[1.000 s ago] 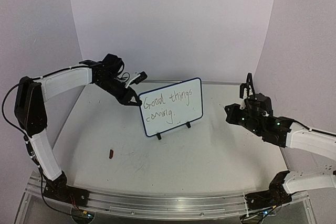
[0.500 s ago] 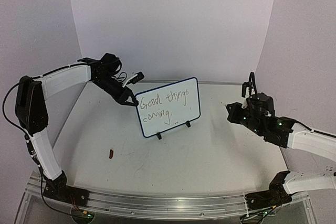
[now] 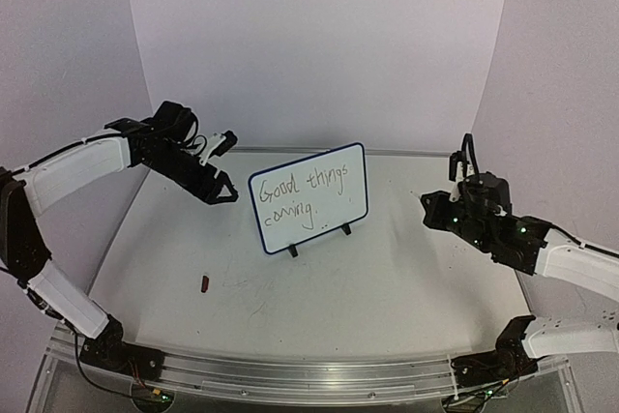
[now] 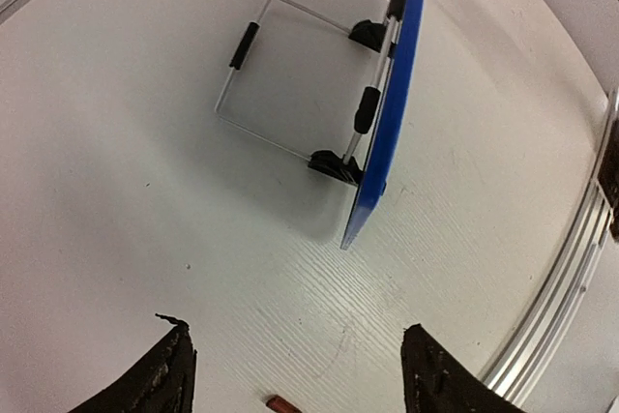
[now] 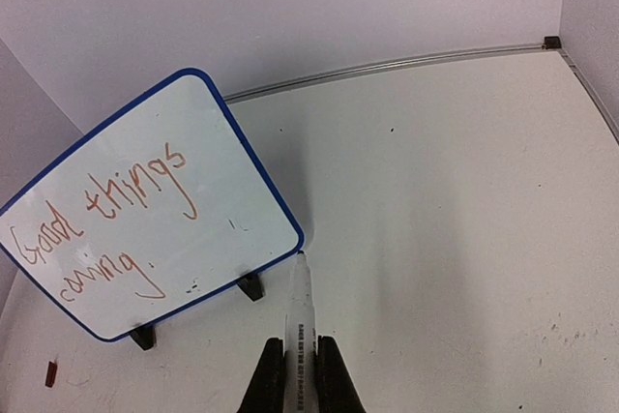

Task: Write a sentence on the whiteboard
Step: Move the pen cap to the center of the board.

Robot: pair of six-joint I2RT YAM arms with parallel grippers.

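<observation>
Left claw (image 3: 222, 191): fingers (image 4: 169, 379) spread wide with nothing between them; it hangs above the table (image 3: 387, 278) just off the whiteboard's left edge, not touching it.
Right claw (image 5: 298, 389): closed tight on a white marker (image 5: 298, 326), which sticks out past the fingertips.
Marker tip: points towards the whiteboard's lower right corner; the top view shows it well apart from the board, over the right side of the table.
Whiteboard (image 3: 309, 200): stands on its two black feet, leaning back on a wire stand (image 4: 280, 74), midway between the table's left and right edges and nearer the far edge.
Sentence (image 3: 302, 192): "Good things coming." across two lines on the board's face.
Small reddish-brown piece (image 3: 204, 284): lies on the table towards the near left corner, apart from the board.
</observation>
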